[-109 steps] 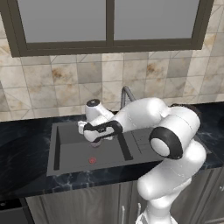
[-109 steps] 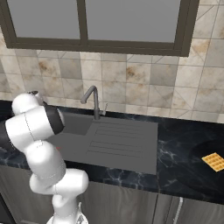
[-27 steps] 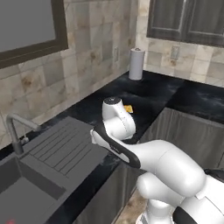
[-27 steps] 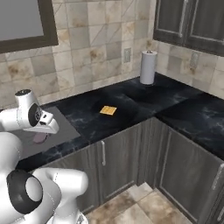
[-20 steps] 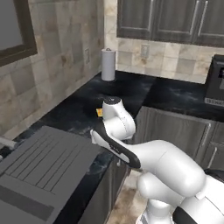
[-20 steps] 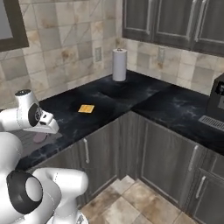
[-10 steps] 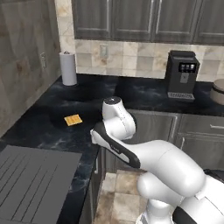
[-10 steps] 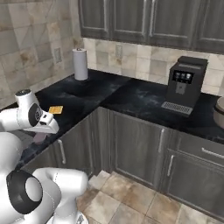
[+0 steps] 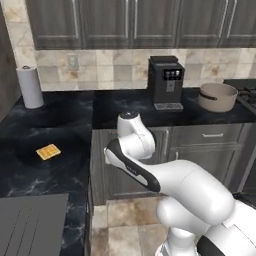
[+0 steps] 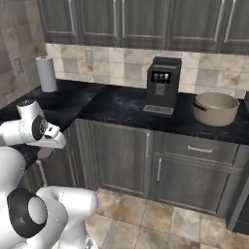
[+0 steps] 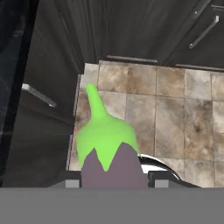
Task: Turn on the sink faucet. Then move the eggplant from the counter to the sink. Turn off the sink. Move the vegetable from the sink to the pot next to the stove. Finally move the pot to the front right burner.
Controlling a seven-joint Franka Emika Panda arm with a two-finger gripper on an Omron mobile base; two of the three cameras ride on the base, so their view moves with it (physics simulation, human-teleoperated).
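Jaws: half apart, clamped on the eggplant (image 11: 109,153) from both sides.
Eggplant: green stem tip points away from the hand, above the tiled floor (image 11: 175,113).
Pot (image 10: 215,108): on the tabletop (image 10: 116,106).

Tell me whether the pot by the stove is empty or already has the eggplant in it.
Not in it: the eggplant sits between the hand's fingertips above the floor. The pot stands apart on the counter.
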